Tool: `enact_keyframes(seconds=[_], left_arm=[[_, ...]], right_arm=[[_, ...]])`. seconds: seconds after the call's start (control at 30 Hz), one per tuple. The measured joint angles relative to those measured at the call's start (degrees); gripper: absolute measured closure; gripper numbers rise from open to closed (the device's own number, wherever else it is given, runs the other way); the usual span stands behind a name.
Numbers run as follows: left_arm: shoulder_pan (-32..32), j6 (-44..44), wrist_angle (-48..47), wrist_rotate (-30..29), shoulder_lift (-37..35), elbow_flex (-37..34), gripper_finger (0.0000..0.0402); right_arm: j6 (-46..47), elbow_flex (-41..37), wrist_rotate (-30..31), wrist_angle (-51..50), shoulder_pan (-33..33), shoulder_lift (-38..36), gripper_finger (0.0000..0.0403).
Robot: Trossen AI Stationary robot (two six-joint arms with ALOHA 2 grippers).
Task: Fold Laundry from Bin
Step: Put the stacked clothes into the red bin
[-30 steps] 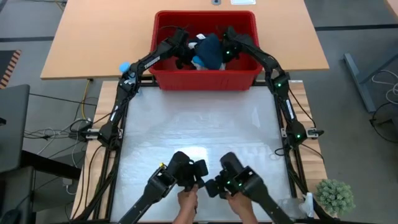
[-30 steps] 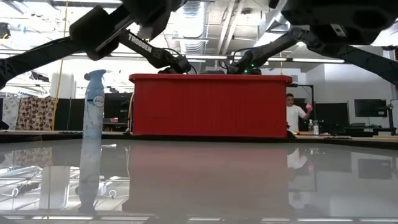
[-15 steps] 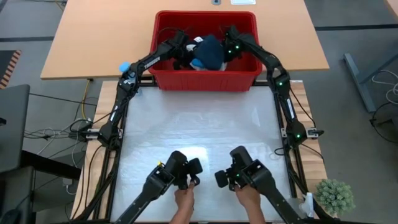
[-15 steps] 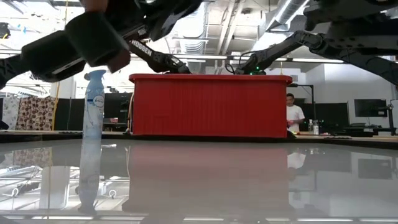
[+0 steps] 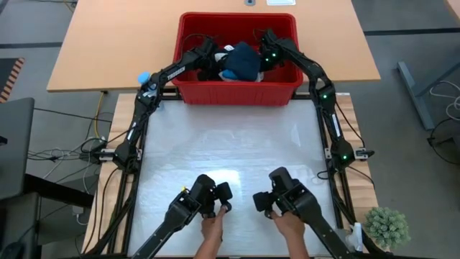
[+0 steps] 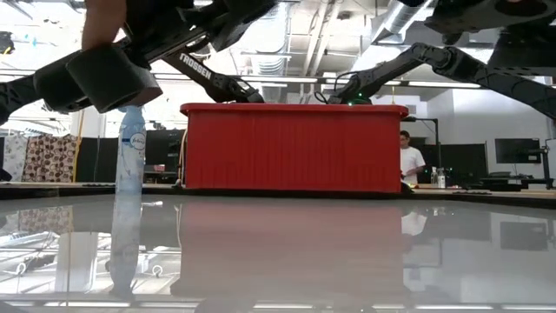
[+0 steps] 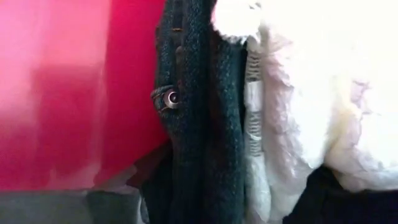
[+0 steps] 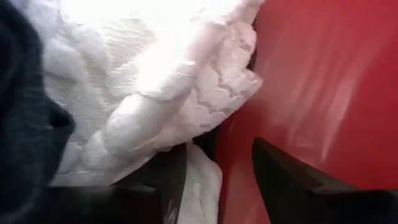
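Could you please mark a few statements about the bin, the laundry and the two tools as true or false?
1. The left tool and the right tool both reach inside the red bin. True.
2. The laundry lies spread out on the white table top. False: it is all in the bin.
3. The right tool's fingers stand apart. True.
4. The bin holds only dark garments. False: a white crinkled item and a small bright blue one are in it too.
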Motion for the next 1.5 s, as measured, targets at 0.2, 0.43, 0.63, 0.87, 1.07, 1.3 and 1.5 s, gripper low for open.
enact_keyframes(seconds=[0.2,0.43,0.63,0.87,1.07,1.3,1.5], left_arm=[[1.82,2.56,0.17,3.48,0.13,0.31,0.0179],[4.4,-3.12,0.61,8.63,0.13,0.39,0.0176],[6.5,-6.36,6.82,10.86,0.13,0.42,0.0176],[7.69,-12.41,17.6,12.21,0.1,0.42,0.0176],[7.76,-16.38,25.14,10.26,-0.38,0.61,0.0176],[7.85,-18.3,38.84,6.74,-0.4,0.61,0.0176],[7.87,-17.27,57.05,4.13,-0.4,0.61,0.0176]], right_arm=[[0.0,0.24,-0.11,-1.49,-1.94,0.0,0.0178],[-0.03,0.32,-3.07,-1.01,-3.6,-0.61,0.0176],[1.58,0.32,-3.17,1.54,-4.1,-1.93,0.0177],[4.55,0.32,-3.28,6.58,-4.77,-5.1,0.0177],[4.53,0.32,-3.28,8.79,-5.08,-7.55,0.0177],[2.59,0.32,-3.07,10.14,-5.26,-9.78,0.0177],[-0.22,0.32,-9.86,14.83,-5.19,-11.82,0.0177]])
